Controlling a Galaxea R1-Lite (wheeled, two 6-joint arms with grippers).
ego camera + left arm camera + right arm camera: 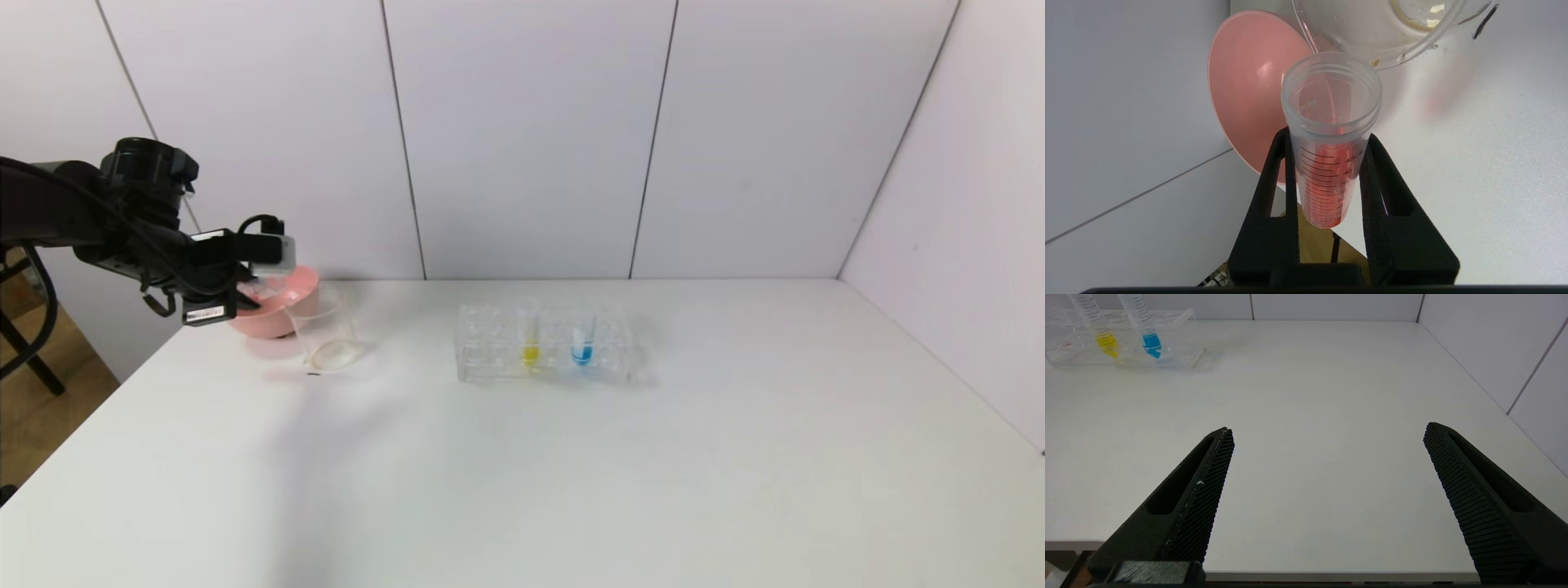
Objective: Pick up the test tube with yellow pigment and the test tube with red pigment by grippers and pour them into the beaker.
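Left hand clamped on red-pigment test tube, mouth near beaker; tilt slowly over the rim, clear of pink bowl

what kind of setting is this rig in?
Likely a mock chemistry-lab bench: a clear tube rack with yellow and blue tubes, a beaker, and a white table walled by plain panels. Left pincer holds a red-liquid tube.
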